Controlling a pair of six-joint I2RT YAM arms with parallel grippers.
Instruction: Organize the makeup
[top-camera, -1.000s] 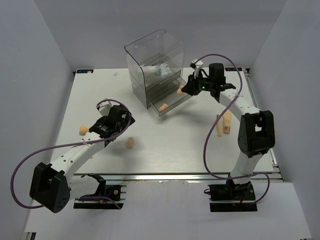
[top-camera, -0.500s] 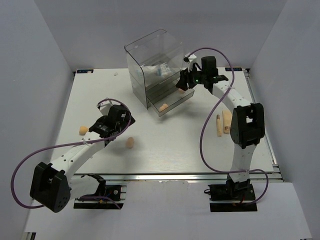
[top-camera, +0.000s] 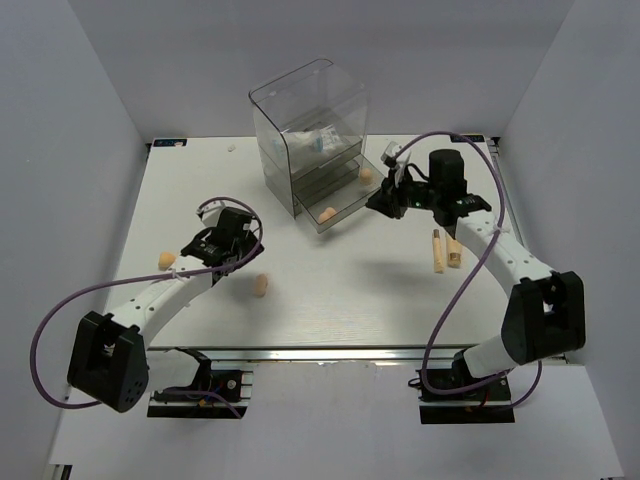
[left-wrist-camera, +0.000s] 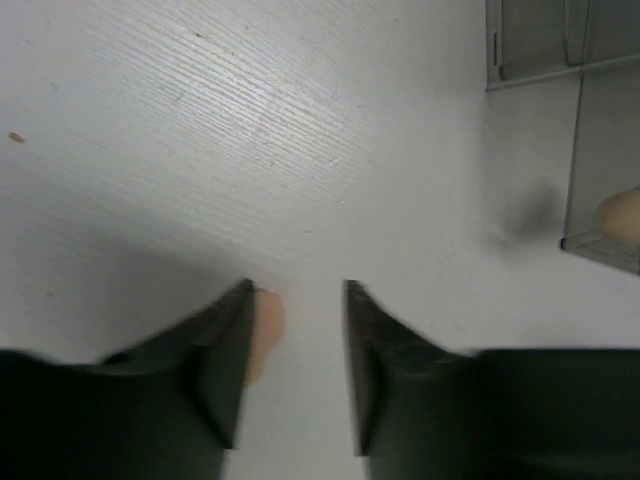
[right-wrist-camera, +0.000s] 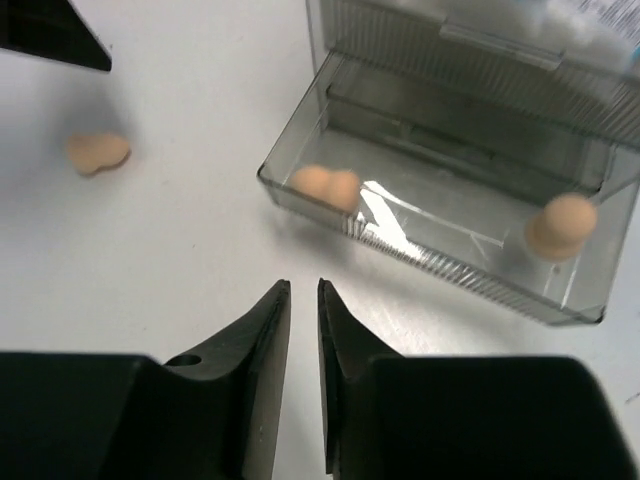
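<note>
The clear drawer box (top-camera: 305, 120) has its bottom drawer (right-wrist-camera: 470, 275) pulled out, with two peach sponges in it (top-camera: 327, 213) (top-camera: 366, 175). Two more sponges lie on the table (top-camera: 261, 285) (top-camera: 163, 261). Sachets (top-camera: 320, 142) sit in an upper drawer. The beige stick (top-camera: 437, 250) and tube (top-camera: 455, 245) lie at the right. My right gripper (right-wrist-camera: 302, 285) (top-camera: 380, 203) hovers just in front of the drawer, empty, its jaws a narrow gap apart. My left gripper (left-wrist-camera: 297, 285) is open low over the table, with a sponge (left-wrist-camera: 268, 325) just inside its left finger.
White walls close in the table (top-camera: 340, 300) on three sides. A small peach thing (top-camera: 175, 143) lies at the back left edge. The purple cables loop beside both arms.
My right gripper was empty over the open drawer and drew back a little. My left gripper shifted slightly.
</note>
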